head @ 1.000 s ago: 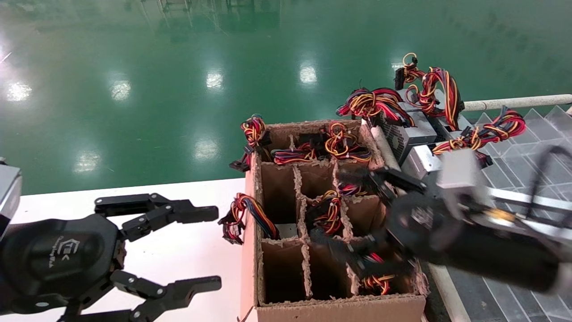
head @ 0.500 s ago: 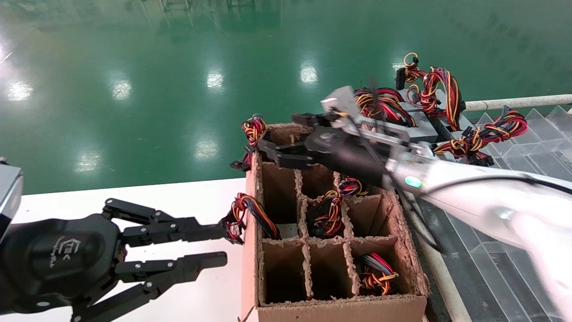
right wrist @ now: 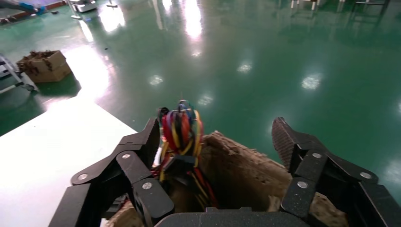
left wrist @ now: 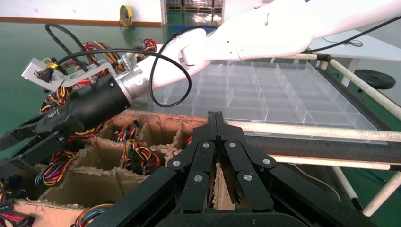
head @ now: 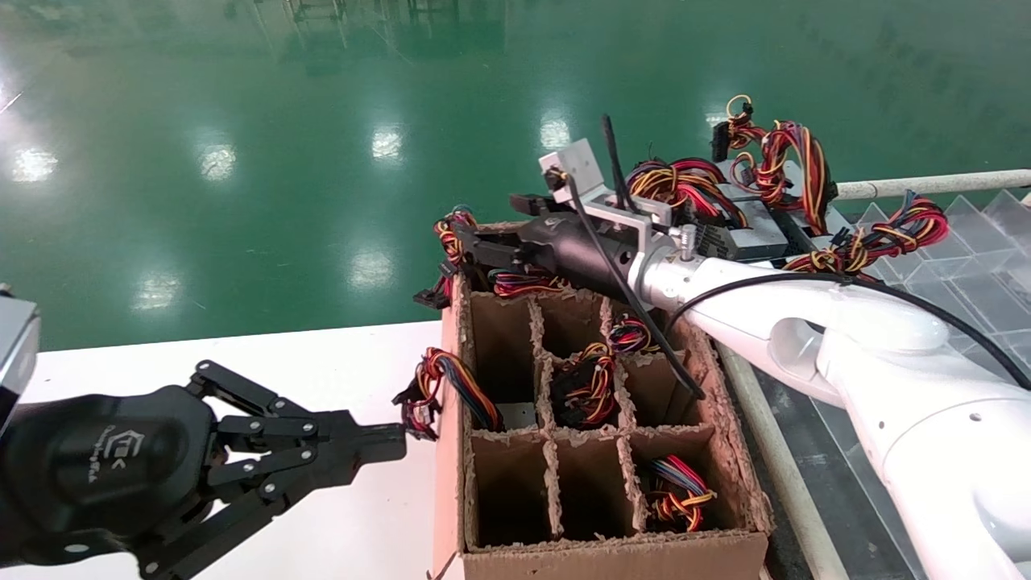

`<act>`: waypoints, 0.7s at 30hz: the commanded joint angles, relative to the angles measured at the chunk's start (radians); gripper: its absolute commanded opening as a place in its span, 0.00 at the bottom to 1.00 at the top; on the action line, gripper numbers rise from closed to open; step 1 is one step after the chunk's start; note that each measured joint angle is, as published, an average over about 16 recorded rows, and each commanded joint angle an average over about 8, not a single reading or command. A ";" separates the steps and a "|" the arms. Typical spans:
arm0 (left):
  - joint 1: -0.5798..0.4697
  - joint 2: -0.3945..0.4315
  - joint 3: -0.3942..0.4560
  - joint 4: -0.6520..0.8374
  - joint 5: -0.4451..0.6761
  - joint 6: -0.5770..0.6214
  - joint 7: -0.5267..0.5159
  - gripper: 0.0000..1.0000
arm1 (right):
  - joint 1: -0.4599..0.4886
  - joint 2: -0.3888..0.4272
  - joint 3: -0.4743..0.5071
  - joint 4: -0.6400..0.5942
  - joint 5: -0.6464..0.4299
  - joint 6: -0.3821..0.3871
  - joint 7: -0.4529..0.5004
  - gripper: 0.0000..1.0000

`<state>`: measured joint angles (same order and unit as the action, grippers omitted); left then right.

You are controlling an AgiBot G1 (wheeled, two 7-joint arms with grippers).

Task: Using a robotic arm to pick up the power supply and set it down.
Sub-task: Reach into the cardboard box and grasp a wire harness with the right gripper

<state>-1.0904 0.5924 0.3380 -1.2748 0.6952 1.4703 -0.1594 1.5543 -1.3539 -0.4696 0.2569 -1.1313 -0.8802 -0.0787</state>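
Observation:
Power supplies stand in the cells of a cardboard box (head: 612,549), mostly showing only their coloured wire bundles. One grey body (head: 516,415) shows in a middle cell. My right gripper (head: 472,246) hangs open over the far-left corner cell. In the right wrist view its fingers (right wrist: 150,138) straddle that cell's wire bundle (right wrist: 179,126), which lies close to one finger without being clamped. That power supply's body is hidden. My left gripper (head: 395,441) is shut and empty, high over the white table beside the box; its tips (left wrist: 216,116) point at the box wall.
More power supplies (head: 745,229) with wire bundles are piled behind the box on the right. A clear compartment tray (head: 954,242) and a white rail (head: 926,184) lie further right. The white table (head: 322,358) spreads left of the box, with green floor beyond.
My right arm swung from the box's near right side across to its far-left corner cell. My left gripper went from wide open to shut and edged toward the box.

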 commanded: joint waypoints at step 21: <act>0.000 0.000 0.000 0.000 0.000 0.000 0.000 0.00 | -0.008 -0.012 -0.179 0.047 0.077 0.034 -0.015 0.00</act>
<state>-1.0905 0.5922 0.3384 -1.2748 0.6950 1.4702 -0.1591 1.5449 -1.3655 -0.6470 0.3012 -1.0522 -0.8491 -0.0911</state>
